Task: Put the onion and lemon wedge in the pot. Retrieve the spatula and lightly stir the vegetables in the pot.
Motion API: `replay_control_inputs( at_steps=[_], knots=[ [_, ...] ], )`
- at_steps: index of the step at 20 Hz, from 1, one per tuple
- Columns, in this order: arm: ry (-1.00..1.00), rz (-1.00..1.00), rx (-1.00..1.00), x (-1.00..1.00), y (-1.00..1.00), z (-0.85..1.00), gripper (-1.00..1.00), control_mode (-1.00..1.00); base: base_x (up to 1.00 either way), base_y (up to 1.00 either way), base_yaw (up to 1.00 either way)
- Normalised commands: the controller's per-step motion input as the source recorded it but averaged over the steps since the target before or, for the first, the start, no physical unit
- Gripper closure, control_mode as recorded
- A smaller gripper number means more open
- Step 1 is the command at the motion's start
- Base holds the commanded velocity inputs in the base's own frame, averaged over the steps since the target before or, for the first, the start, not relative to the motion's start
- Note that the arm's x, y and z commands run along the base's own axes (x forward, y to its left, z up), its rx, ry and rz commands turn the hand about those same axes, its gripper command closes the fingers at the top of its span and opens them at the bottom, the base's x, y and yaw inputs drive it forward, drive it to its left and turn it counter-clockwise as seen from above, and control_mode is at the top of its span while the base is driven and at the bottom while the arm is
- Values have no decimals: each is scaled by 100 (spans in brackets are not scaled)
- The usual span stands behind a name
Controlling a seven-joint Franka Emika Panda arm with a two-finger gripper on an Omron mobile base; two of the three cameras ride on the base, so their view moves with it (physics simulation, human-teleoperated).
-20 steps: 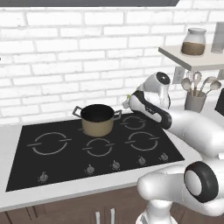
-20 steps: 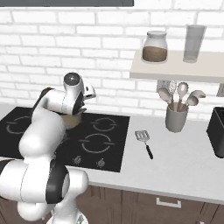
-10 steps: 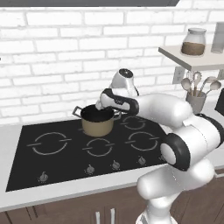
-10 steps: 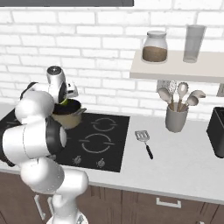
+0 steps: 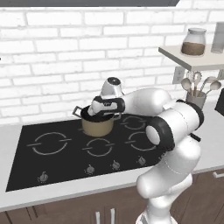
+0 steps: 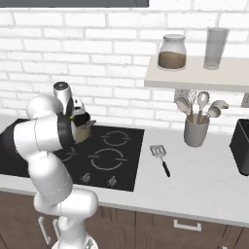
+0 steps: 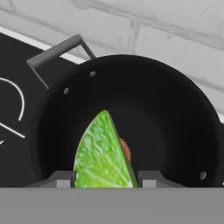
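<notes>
Pot point(image 5: 98, 126) on the rear hob burner, at left; the gripper point(image 7: 105, 178) hangs over its dark mouth, fingers point(image 7: 61, 178) closed on the lemon wedge point(image 7: 103, 155), not yet released. A sliver of the onion point(image 7: 126, 149) shows behind the wedge, apparently already inside. Further right, the spatula point(image 6: 160, 157) lies untouched on the worktop point(image 6: 204, 175); fetching it and stirring remain
</notes>
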Motion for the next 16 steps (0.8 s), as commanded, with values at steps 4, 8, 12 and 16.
replay_control_inputs(
  at_steps=[4, 8, 12, 16],
  knots=[
    [0, 0, 0, 46, 0, -48, 100, -100, 0, 0, 0],
    [0, 0, 0, 36, 1, -27, 100, -100, 0, 0, 0],
    [0, 0, 0, 12, 0, -6, -100, -100, 0, 0, 0],
    [0, 0, 0, 5, 0, 0, -100, -100, 0, 0, 0]
  ],
)
